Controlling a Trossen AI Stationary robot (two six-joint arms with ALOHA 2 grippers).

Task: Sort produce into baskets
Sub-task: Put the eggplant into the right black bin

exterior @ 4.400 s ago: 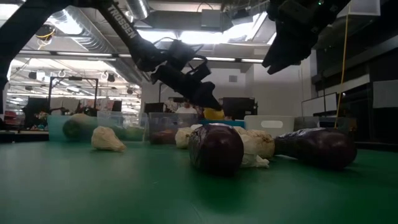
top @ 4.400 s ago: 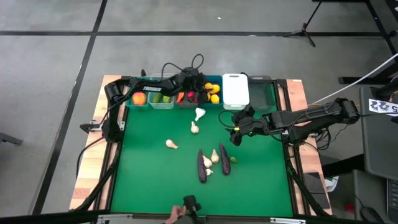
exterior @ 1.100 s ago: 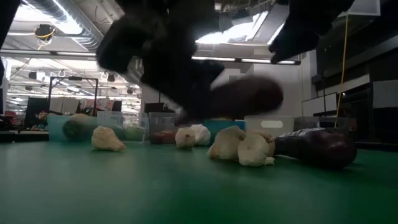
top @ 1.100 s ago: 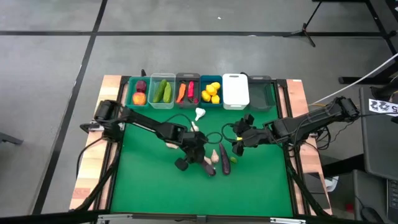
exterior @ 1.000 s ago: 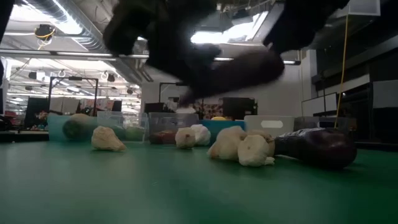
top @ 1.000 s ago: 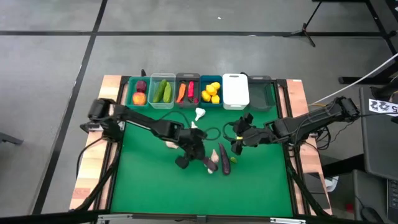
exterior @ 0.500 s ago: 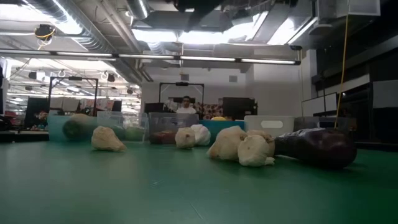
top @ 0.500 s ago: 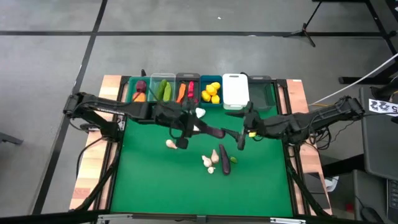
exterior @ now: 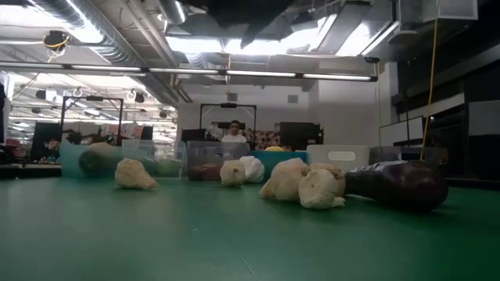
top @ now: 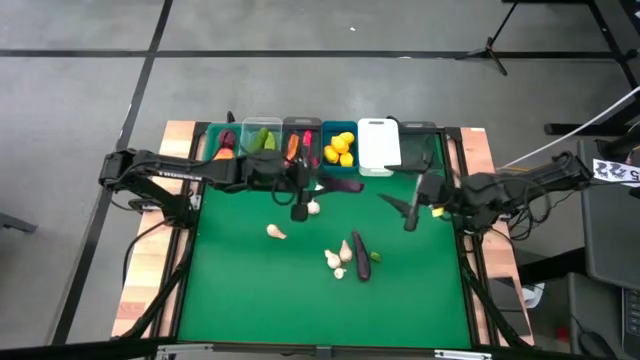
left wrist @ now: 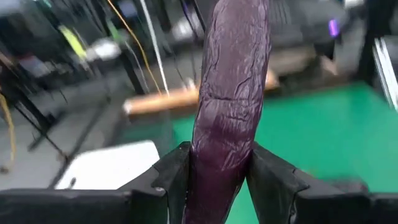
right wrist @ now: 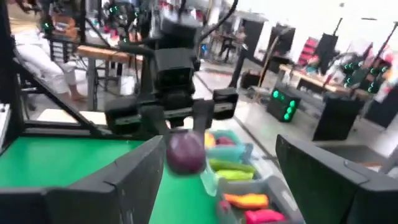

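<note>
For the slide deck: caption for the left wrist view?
Left gripper fingers clamped on a purple eggplant, held above the green table.

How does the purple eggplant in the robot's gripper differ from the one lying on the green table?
The held eggplant is clamped between the left gripper's fingers, up in the air; the other eggplant lies flat on the green table, touched by no gripper. The held eggplant sticks out alone, while the other eggplant lies beside whitish garlic. Both are long and dark purple.
</note>
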